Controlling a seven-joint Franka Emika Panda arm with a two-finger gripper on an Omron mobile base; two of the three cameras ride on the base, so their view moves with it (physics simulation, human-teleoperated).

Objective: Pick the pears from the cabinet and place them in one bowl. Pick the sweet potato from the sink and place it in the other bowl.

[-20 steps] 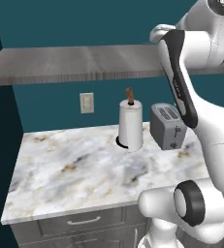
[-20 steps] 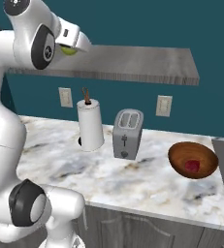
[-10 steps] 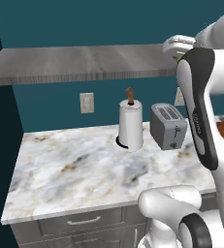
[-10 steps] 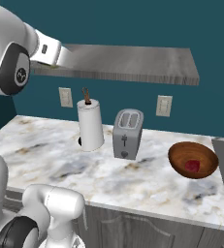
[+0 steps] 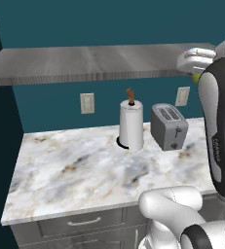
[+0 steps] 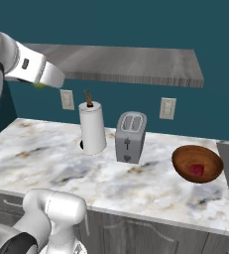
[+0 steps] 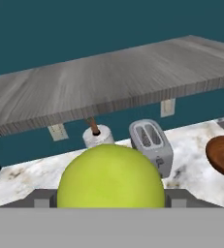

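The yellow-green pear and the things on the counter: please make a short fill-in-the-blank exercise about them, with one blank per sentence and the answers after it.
1. The hand is closed on the yellow-green ____.
2. Inside the dark wooden bowl lies a dark ____ pear.
3. The toaster stands between the paper towel roll and the ____.
4. The paper towel roll stands ____ on the counter.

Answers: pear; red; bowl; upright

- Grey wood-grain cabinet slab [image 6: 136, 64] spans the teal wall above a marble counter [image 6: 51, 163].
- Paper towel roll [image 6: 92, 128] stands just left of the toaster [image 6: 130, 137].
- Dark wooden bowl [image 6: 197, 164], right, contains a dark red pear [image 6: 197, 169].
- White arm, upper left, shows a yellow-green pear [image 6: 39, 86] beneath its hand.
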